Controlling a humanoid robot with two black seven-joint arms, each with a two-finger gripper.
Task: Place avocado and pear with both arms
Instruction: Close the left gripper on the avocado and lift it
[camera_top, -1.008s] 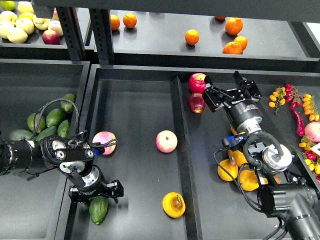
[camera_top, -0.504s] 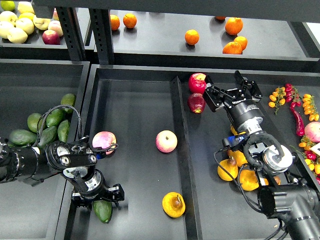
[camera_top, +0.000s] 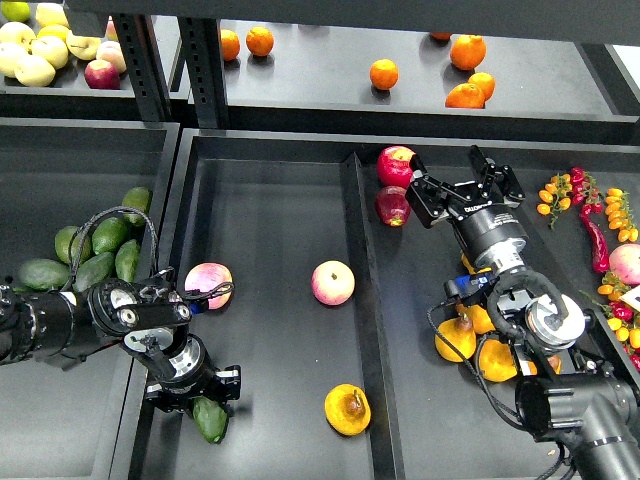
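The dark green avocado (camera_top: 211, 421) is at the front left of the middle tray (camera_top: 270, 210), partly hidden under my left gripper (camera_top: 192, 392). The gripper points down over it and looks shut on it. The yellow-orange pear (camera_top: 347, 409), with a brown blotch, lies free on the tray floor near the front, right of the avocado. My right gripper (camera_top: 447, 172) is open and empty at the back of the right tray, just right of two red apples (camera_top: 395, 166), far from the pear.
Two pink-and-yellow apples (camera_top: 208, 285) (camera_top: 333, 282) lie mid-tray. Lighter avocados (camera_top: 100, 250) are piled in the left bin. Yellow-orange pears (camera_top: 470, 340) lie under my right arm. Chillies and small tomatoes (camera_top: 595, 215) are at far right. Oranges (camera_top: 384, 73) sit on the back shelf.
My left gripper shifted slightly lower with the avocado, which has turned and now shows less. The right arm has barely moved. The pear has not moved.
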